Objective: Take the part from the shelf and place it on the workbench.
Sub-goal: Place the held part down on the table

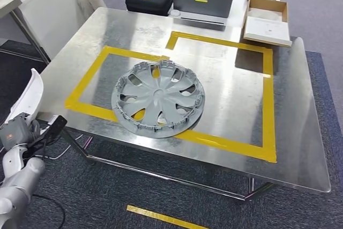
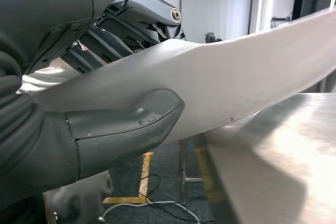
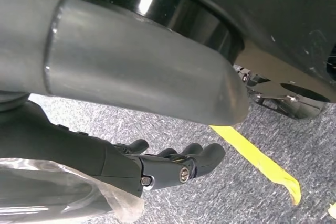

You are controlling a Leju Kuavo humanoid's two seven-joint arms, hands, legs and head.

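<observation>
The left robot hand (image 2: 118, 77) is gripping a white curved part (image 2: 245, 77), thumb pressed on one face and the darker fingers (image 2: 103, 40) lying across the other. From the head view, the part (image 1: 29, 97) is standing up off the near left corner of the tabletop (image 1: 226, 79), just beyond its edge and not yet over the metal. The right robot hand (image 3: 174, 163) is hanging low over the carpet, fingers loosely apart, holding nothing.

A grey wheel cover (image 1: 157, 97) is already lying flat inside the yellow tape outline (image 1: 267, 105), and that looks to me like the main trouble. If the white part is carried straight in, its far end could knock the wheel cover or land on its rim. The grip also seems to be near one end of a smooth, thin shell, so the part could pivot or slide between thumb and fingers as the arm is swinging. Coming in too low, its lower edge could catch the tabletop's edge.

The part is long and bowed. In the left wrist view its long axis is running away from the hand, out toward and above the tabletop. In the head view it is pointing upward, its free end tipped slightly toward the tabletop. I cannot tell how far it extends past the hand.
</observation>
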